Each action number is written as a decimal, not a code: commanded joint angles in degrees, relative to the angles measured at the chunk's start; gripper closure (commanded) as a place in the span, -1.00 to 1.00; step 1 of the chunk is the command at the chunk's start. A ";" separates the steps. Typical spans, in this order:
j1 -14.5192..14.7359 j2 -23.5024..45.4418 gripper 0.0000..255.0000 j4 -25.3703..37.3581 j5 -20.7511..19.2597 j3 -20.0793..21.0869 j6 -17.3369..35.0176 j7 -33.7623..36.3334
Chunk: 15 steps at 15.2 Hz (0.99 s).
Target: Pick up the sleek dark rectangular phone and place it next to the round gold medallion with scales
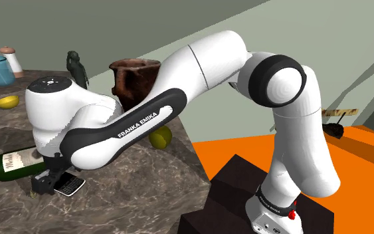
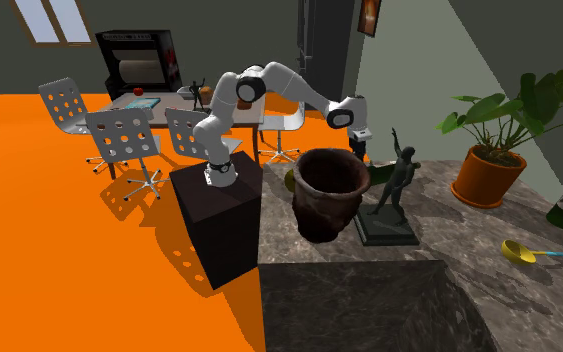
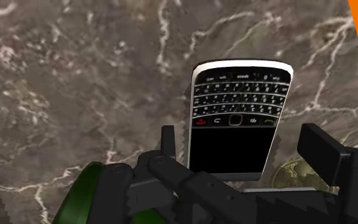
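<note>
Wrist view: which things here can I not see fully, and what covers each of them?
- Round gold medallion: mostly hidden behind a finger of the black gripper; scales on it cannot be made out.
- Black rectangular keypad phone: the key labels are too small to read.
- Green rounded object: cut off by the picture's edge and partly behind the gripper.

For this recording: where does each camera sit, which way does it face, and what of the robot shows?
Shoulder view: beside the arm, looking down over the counter; the whole arm shows, gripper down at the phone.
Second exterior view: across the counter, facing back at arm and stand past the brown pot.
Wrist view: on the hand, looking down at the phone between open fingers, medallion beside.
Shared: both exterior views show the brown pot; shoulder and wrist views the phone.
</note>
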 commanded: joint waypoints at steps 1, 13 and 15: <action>0.00 0.01 -1.00 0.00 0.00 0.00 -0.01 -0.01; -0.45 -4.61 -1.00 0.15 1.65 1.05 -4.65 -0.92; -0.45 -4.61 -1.00 0.15 1.65 1.05 -4.65 -0.92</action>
